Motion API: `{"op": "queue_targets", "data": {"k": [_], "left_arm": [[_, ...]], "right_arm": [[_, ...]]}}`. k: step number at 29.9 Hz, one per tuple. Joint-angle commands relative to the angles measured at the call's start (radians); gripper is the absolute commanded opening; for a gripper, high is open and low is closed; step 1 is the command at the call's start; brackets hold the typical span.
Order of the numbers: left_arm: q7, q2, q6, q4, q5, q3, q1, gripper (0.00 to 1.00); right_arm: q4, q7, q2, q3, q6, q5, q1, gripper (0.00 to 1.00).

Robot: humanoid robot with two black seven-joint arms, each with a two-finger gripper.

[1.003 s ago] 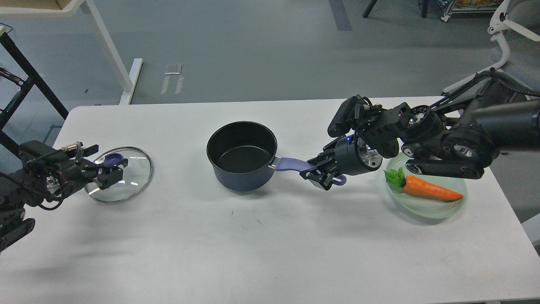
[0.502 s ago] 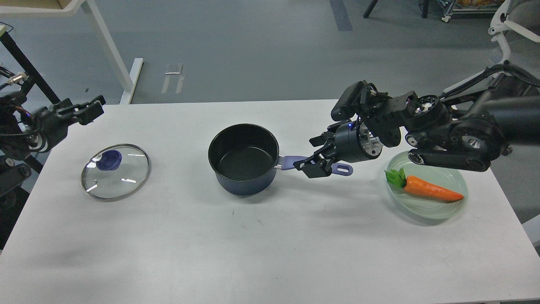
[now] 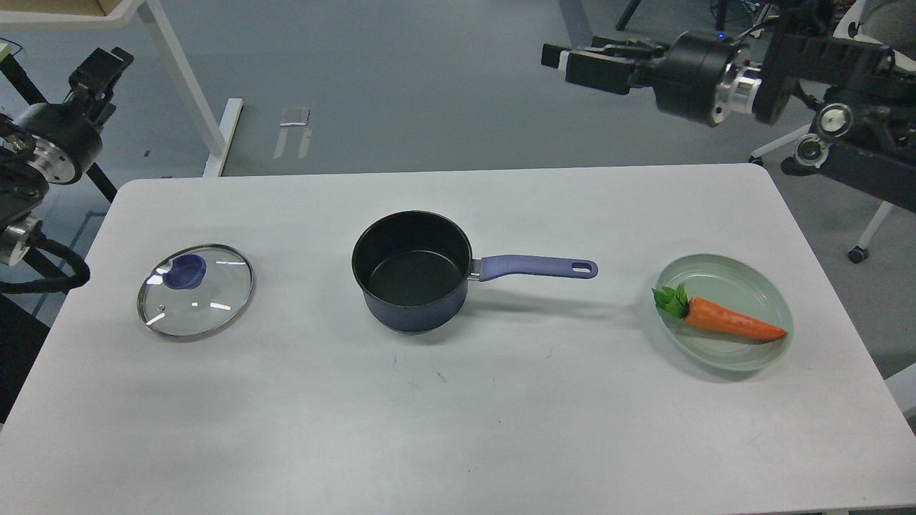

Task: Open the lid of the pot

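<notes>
The right pincer [image 3: 572, 61] has let go of the pot [image 3: 411, 270] handle and gone up high, far from the counter [image 3: 458, 415]; I cannot tell if it is open. The left pincer [image 3: 100, 68] has gone up too, and I cannot tell its state either. The lid [image 3: 195, 290] lies flat on the counter, left of the pot, just as before. The carrot [image 3: 730, 320] stays on its plate [image 3: 723, 275].
</notes>
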Motion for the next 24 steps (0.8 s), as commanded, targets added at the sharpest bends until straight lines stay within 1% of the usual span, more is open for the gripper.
{"op": "queue_targets", "data": {"k": [1,3,6,11,16,19,21,24], "left_arm": [[0.000,-0.041,-0.067,0.001,-0.087,-0.113,0.023,0.99],[0.000,-0.066,-0.084,0.002,-0.099,-0.142,0.028,0.99],[0.000,-0.103,-0.082,0.002,-0.133,-0.177,0.032,0.99],[0.000,-0.135,-0.084,0.008,-0.234,-0.190,0.039,0.99],[0.000,-0.170,-0.085,0.050,-0.326,-0.190,0.045,0.99],[0.000,-0.192,-0.087,0.053,-0.380,-0.193,0.069,0.99],[0.000,-0.204,-0.087,0.053,-0.409,-0.209,0.083,0.99],[0.000,-0.219,-0.094,0.053,-0.434,-0.252,0.105,0.99]], "right_arm": [[-0.016,-0.003,-0.031,0.175,-0.003,0.123,-0.119,0.99],[-0.048,-0.003,-0.031,0.237,-0.004,0.188,-0.163,0.99],[-0.095,0.000,-0.025,0.298,-0.023,0.313,-0.217,1.00],[-0.169,0.002,-0.015,0.318,-0.031,0.598,-0.274,1.00],[-0.227,0.003,0.008,0.320,-0.032,0.859,-0.291,1.00],[-0.247,0.007,0.024,0.332,-0.031,1.026,-0.308,1.00],[-0.263,0.007,0.043,0.354,-0.032,1.113,-0.326,1.00],[-0.286,0.007,0.081,0.421,-0.031,1.173,-0.370,1.00]]}}
